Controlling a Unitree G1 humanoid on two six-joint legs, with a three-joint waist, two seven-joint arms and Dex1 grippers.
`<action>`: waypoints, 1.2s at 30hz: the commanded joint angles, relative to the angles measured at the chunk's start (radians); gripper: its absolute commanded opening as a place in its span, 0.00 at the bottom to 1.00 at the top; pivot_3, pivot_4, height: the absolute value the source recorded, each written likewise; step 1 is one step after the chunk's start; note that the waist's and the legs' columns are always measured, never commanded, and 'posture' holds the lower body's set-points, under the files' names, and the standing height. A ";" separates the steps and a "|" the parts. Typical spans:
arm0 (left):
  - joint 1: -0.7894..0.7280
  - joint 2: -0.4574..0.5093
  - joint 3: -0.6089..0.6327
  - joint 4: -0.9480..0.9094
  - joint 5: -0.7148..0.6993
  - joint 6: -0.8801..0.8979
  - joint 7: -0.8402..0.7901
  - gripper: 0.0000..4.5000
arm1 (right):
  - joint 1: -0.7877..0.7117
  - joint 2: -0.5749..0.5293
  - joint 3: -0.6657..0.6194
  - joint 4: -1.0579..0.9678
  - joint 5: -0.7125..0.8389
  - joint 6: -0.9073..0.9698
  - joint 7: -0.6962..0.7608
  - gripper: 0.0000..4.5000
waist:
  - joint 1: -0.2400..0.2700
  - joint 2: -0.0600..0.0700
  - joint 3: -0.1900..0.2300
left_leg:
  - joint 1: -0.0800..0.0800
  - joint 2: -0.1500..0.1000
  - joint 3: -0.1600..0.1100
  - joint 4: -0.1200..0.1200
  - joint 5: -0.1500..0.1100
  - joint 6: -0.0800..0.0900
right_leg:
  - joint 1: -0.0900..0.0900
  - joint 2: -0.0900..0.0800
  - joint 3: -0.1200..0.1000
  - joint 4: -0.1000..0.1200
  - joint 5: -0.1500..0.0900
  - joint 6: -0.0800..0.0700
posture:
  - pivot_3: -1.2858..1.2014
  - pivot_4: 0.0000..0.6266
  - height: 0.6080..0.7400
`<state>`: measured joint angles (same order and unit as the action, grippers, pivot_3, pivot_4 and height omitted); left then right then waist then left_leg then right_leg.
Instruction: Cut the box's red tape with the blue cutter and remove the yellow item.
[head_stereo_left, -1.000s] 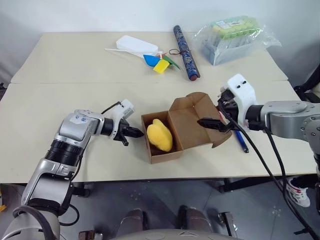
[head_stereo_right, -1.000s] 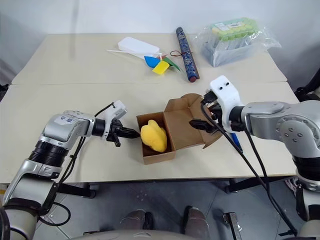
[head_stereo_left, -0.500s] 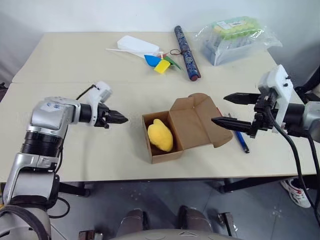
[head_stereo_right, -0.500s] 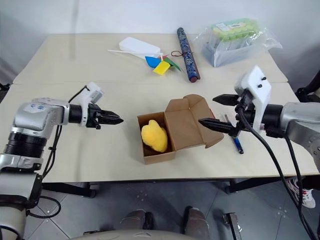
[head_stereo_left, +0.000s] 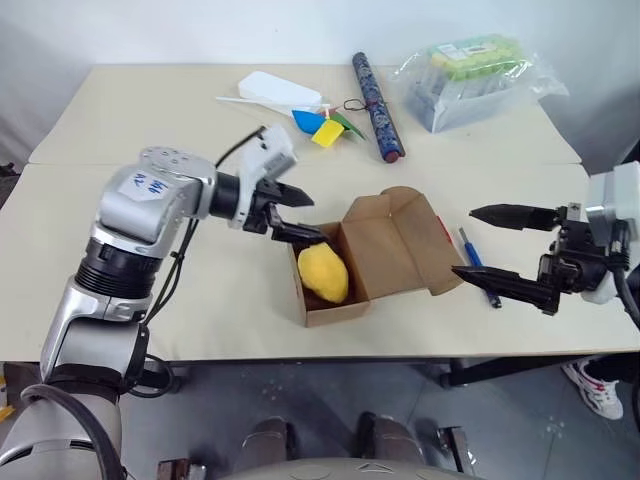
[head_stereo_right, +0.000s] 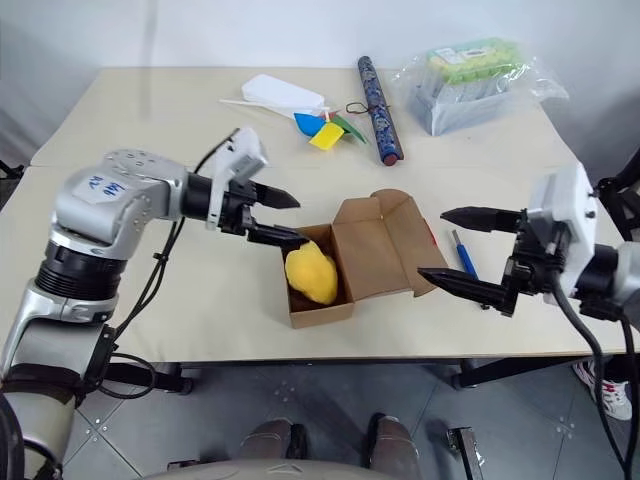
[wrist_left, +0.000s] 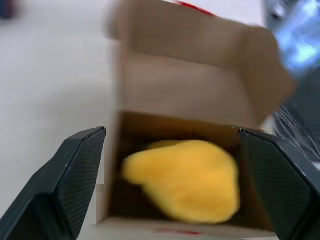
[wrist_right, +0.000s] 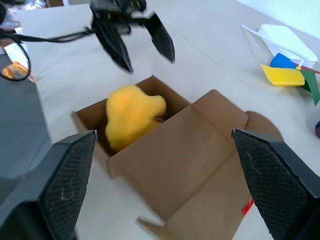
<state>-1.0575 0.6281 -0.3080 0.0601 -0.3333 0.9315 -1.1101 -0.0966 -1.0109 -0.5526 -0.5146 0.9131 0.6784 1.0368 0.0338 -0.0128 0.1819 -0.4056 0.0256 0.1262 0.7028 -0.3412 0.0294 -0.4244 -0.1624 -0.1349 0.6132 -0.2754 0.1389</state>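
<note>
- The small brown corrugated cardboard box (head_stereo_left: 345, 265) stands near the front middle of the pale table (head_stereo_left: 150, 110) with its lid flap thrown back toward the robot's right.
- A soft fluffy yellow lump, the yellow item (head_stereo_left: 323, 272), lies inside the open compartment, untouched by either arm.
- The right wrist view shows a sliver of bright red tape (wrist_right: 246, 206) at the edge of the laid-back flap; the left wrist view shows a red strip (wrist_left: 196, 6) at the flap's far edge, blurred.
- The slim blue cutter (head_stereo_left: 476, 264) lies flat on the table just right of the flap; in the head views the lower right finger crosses in front of its near end.
- The left gripper (head_stereo_left: 300, 215) hovers at the box's left rim, its black jaws spread wide, pinching nothing; one finger reaches over the box corner, and contact cannot be told.
- The right gripper (head_stereo_left: 505, 248) hangs right of the box, apart from it, jaws spread and empty.
- At the table's far side lie a long dark patterned tube (head_stereo_left: 372, 91), a white flat container (head_stereo_left: 278, 90), coloured paper pieces (head_stereo_left: 322, 125) and a clear plastic bag of green-topped packs (head_stereo_left: 470, 75).
</note>
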 joint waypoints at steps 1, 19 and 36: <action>-0.042 -0.008 -0.094 0.005 0.059 -0.066 -0.051 1.00 | 0.132 0.025 -0.155 -0.063 0.006 -0.044 0.104 1.00 | 0.004 0.000 0.000 | 0.000 0.000 0.000 0.000 0.000 0.000 | 0.000 0.000 0.000 0.000 0.000 0.000 | 0.52 0.24 1.00; -0.105 -0.144 -0.328 0.299 0.383 -0.483 -0.165 0.87 | 0.565 0.194 -0.515 -0.273 0.045 -0.083 0.102 1.00 | 0.021 0.000 0.000 | 0.002 0.000 -0.005 0.012 -0.002 0.003 | 0.009 0.000 0.000 -0.002 0.000 0.000 | 0.52 0.24 1.00; -0.208 -0.205 -0.182 0.438 0.388 -0.520 -0.217 0.05 | 0.543 0.242 -0.467 -0.196 0.108 -0.205 0.062 1.00 | 0.017 0.000 0.000 | 0.004 0.001 -0.010 0.013 -0.003 0.005 | 0.010 0.000 0.002 -0.001 0.000 -0.001 | 0.52 0.24 1.00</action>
<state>-1.2271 0.4296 -0.5356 0.4956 0.0704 0.4055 -1.3253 0.4496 -0.7550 -1.0175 -0.7250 1.0101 0.4982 1.0951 0.0508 -0.0126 0.1818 -0.4016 0.0265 0.1161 0.7158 -0.3437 0.0340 -0.4142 -0.1622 -0.1325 0.6122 -0.2752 0.1380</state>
